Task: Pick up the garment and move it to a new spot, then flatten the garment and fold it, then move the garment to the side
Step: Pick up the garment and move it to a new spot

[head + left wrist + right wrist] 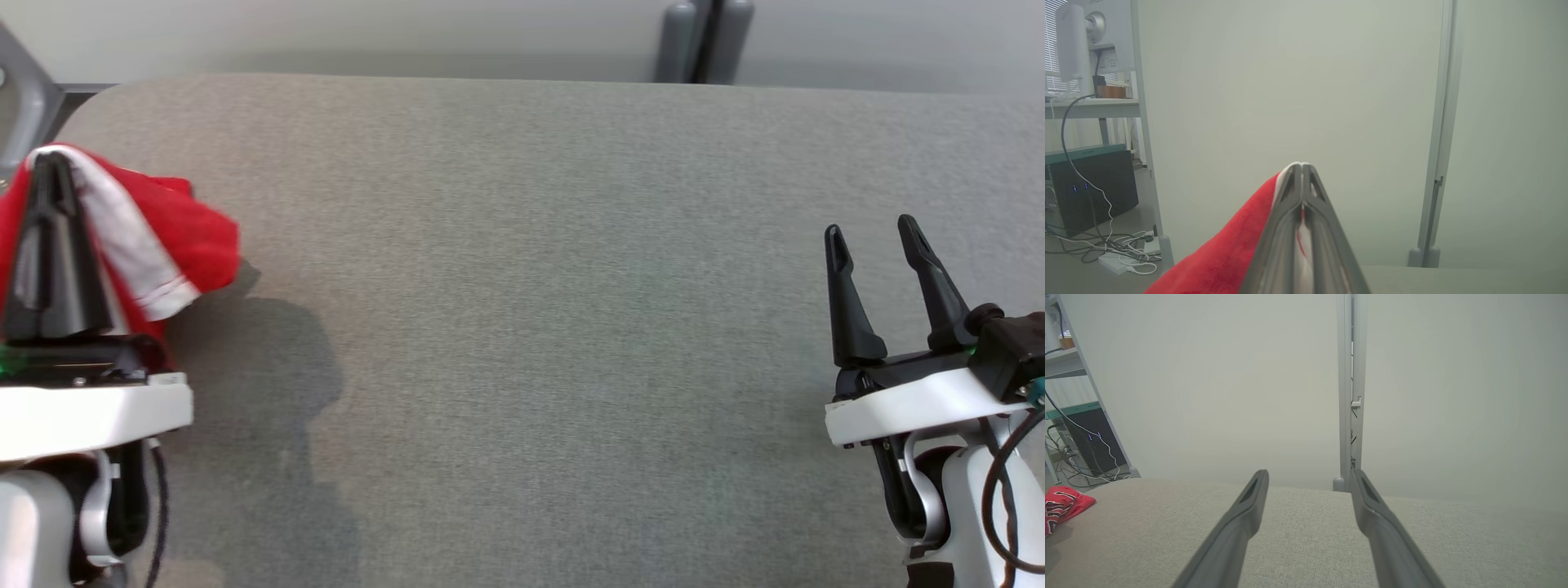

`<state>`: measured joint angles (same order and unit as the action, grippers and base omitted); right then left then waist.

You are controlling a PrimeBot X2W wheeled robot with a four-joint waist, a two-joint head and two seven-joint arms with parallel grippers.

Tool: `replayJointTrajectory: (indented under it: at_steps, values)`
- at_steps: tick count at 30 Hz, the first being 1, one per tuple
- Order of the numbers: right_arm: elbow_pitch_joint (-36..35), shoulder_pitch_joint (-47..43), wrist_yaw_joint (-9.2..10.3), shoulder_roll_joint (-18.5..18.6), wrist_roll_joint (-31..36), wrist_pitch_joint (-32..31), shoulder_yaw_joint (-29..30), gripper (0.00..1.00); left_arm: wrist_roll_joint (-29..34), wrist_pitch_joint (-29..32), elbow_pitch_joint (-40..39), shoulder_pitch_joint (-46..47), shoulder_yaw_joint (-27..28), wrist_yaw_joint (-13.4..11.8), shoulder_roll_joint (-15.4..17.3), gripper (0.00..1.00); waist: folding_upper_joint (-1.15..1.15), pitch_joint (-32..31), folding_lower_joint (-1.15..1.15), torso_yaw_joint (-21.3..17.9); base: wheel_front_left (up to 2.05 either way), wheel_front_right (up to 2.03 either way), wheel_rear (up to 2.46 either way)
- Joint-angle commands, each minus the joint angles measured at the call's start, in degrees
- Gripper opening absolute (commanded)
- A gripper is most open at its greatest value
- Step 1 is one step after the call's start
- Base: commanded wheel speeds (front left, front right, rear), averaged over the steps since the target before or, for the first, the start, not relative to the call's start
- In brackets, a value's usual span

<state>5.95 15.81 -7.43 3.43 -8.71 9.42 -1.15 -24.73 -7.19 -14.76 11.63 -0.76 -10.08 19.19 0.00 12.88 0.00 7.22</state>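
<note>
The garment (175, 237) is red cloth with a white band, bunched at the far left of the grey table (522, 327). My left gripper (51, 167) is shut on the garment and holds it lifted above the table's left end. In the left wrist view the closed fingers (1290, 228) pinch the white edge, and red cloth (1224, 253) hangs to their left. My right gripper (872, 233) stands open above the table's right side with nothing between its fingers. The right wrist view catches the garment (1063, 504) at its far left edge, beyond my right gripper (1308, 477).
A pale partition wall with a grey post (706, 41) runs behind the table. In the left wrist view a desk, a dark computer case (1090, 188) and loose cables (1122, 253) lie on the floor past the table's left end.
</note>
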Motion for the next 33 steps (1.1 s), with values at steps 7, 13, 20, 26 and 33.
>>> replayJointTrajectory:
  at_steps: [7,13,20,26,33]
  values:
    - [-1.87,0.18,-0.11,-0.32,-0.87,0.57,0.38,1.0,2.3,2.22,-3.26,6.11,-8.24,3.01,-1.36,0.0,0.0,2.1,0.0,-7.45,0.0,0.0,0.0]
    - [-2.48,-0.01,-0.11,-0.5,-1.54,1.3,0.81,1.0,3.22,3.66,-2.91,11.74,-13.7,5.3,-3.2,0.0,0.0,4.14,0.0,-12.66,0.0,0.0,0.0]
    - [-1.71,-0.46,-0.11,-0.47,-4.84,3.07,0.07,1.0,4.21,7.68,0.09,19.26,-22.52,9.26,-6.62,0.0,0.0,7.96,0.0,-19.43,0.0,0.0,0.0]
    - [-0.18,0.06,-0.11,-0.47,-7.0,4.5,-0.43,1.0,4.92,10.66,9.27,22.05,-29.05,12.04,-8.95,0.0,0.0,11.1,0.0,-23.17,0.0,0.0,0.0]
    - [1.43,1.33,-0.11,-0.48,-8.11,5.56,-1.1,1.0,4.58,10.97,23.84,22.74,-33.02,14.15,-10.38,0.0,0.0,13.17,0.0,-24.41,0.0,0.0,0.0]
